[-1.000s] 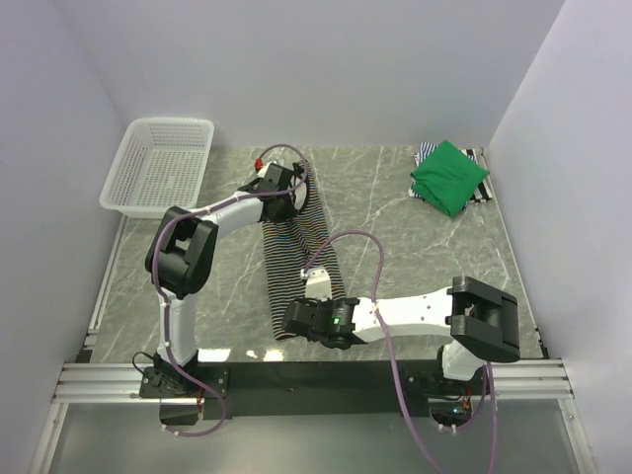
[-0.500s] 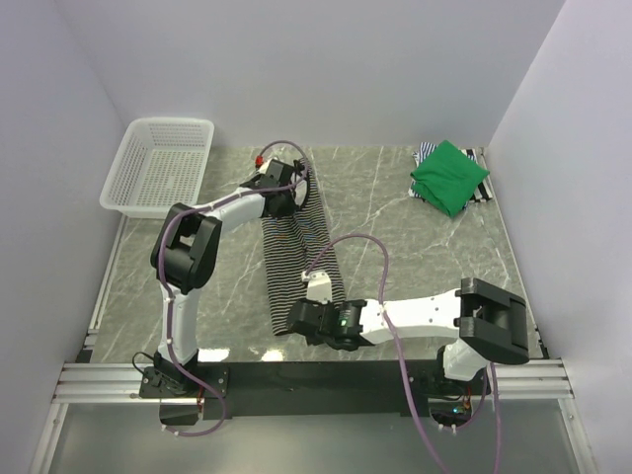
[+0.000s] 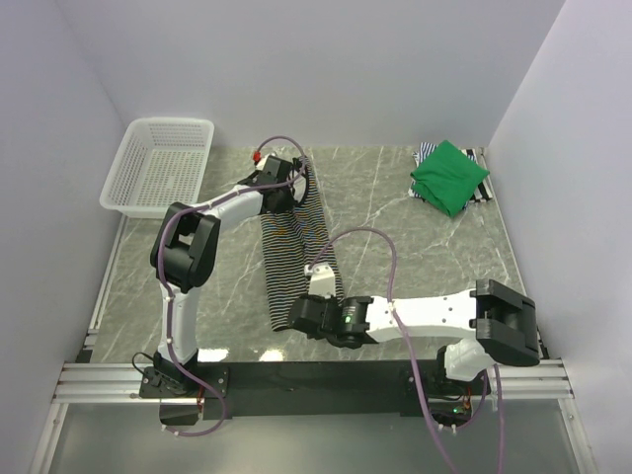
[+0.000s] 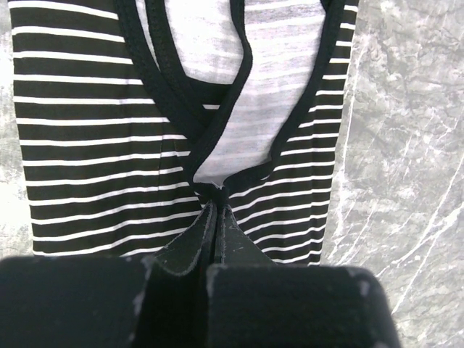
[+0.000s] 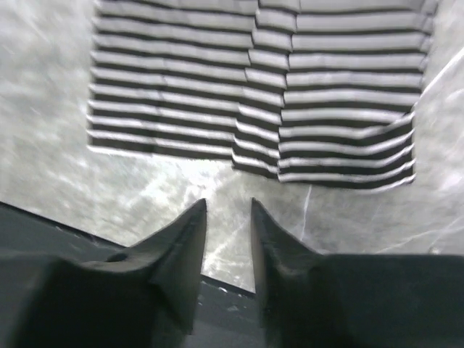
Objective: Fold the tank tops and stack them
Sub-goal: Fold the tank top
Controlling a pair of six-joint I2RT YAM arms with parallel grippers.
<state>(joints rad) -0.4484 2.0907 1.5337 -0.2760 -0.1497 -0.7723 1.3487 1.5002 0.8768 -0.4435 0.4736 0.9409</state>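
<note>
Top external: green tank top (image 3: pixel 449 176) folded at 2 o'clock, maybe atop the blue-striped one (image 3: pixel 425 152). Black-and-white striped tank top (image 3: pixel 296 247) mid-table, only folded lengthwise, unstacked. My left gripper (image 4: pixel 217 201) pinches its neckline at 11 o'clock; right gripper (image 5: pixel 228 206) narrowly parted, empty, near hem.

2 white/blk arms (image 3: pixel 434 314), purple cables (image 3: pixel 360 231)

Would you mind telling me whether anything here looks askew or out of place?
Yes: the folded green top sits turned at an angle on the finely striped top beneath it. The black-and-white striped top has a stepped, uneven hem at its near end.
</note>
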